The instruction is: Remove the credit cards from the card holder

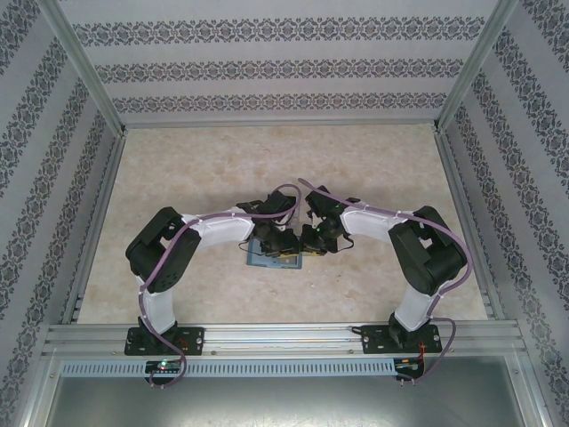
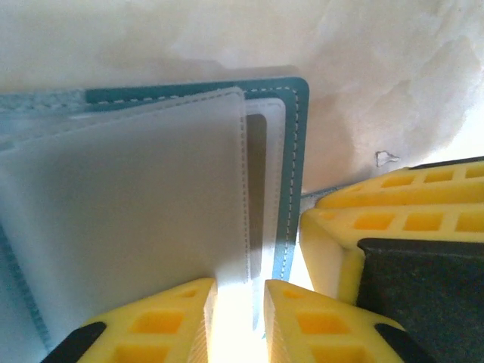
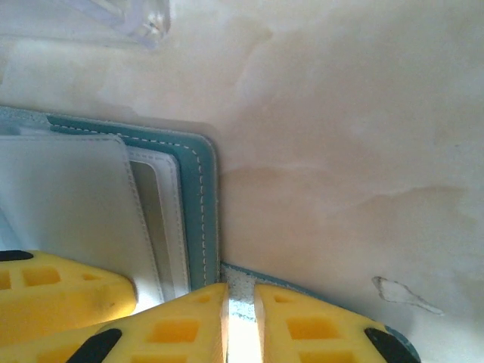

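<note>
Marbled beige table (image 1: 267, 160) is carrying both arms, which are bending inward and meeting at its near middle. Lying open there between them is the teal card holder (image 2: 293, 151), its white-stitched cover flat on the surface. Frosted pockets (image 2: 136, 197) are fanning across its inside; whether cards are sitting in them cannot be told. A clear tray (image 3: 113, 19) is resting just beyond the holder's far side, its contents unreadable. The left gripper (image 2: 239, 302) is standing slightly parted, straddling a frosted pocket's edge without pinching it. The right gripper (image 3: 241, 310) is sitting just right of it, fingers nearly together over the blue-grey tab (image 3: 236, 281) at the holder's right edge.
</note>
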`<state>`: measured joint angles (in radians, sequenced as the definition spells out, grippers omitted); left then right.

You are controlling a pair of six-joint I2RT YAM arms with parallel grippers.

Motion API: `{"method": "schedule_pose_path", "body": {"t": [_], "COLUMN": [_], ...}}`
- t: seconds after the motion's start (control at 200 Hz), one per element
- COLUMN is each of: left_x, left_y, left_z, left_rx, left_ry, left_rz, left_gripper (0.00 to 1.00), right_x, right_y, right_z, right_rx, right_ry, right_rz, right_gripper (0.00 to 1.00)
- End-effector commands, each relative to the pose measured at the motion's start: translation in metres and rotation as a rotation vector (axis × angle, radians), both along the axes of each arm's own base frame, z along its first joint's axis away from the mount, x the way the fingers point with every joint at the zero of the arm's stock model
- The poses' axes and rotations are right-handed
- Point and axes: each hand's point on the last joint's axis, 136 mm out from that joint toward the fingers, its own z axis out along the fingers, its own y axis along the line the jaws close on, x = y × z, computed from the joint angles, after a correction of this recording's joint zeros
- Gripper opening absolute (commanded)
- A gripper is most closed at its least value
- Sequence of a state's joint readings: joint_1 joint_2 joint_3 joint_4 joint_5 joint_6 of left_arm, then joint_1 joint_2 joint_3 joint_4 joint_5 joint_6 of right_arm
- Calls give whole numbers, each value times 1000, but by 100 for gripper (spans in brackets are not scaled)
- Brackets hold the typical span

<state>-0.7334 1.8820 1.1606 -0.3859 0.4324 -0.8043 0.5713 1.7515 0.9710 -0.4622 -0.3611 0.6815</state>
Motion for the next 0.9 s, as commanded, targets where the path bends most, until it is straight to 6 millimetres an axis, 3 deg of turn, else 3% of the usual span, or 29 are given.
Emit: {"method": "schedule_pose_path", "body": {"t": [0.0, 0.575, 0.754, 0.894], "left_x": [-9, -1, -1, -1], "left_y": [22, 49, 37, 15], "left_z": [-13, 12, 14, 22], "left_rx": [155, 433, 383, 247], "left_ry": [5, -93, -88, -101], "left_rz": [-39, -109, -114, -101], "left_gripper": [27, 43, 45, 37], "right_x": [-7, -9, -10, -11], "right_y": [-10, -12, -13, -14], "right_z": [-8, -5, -5, -6], "right_rx": [-37, -37, -39, -40], "right_ry": [21, 17, 18, 17], "right_rz": [-11, -15, -16, -19], "right_gripper": [18, 20, 20, 20]}}
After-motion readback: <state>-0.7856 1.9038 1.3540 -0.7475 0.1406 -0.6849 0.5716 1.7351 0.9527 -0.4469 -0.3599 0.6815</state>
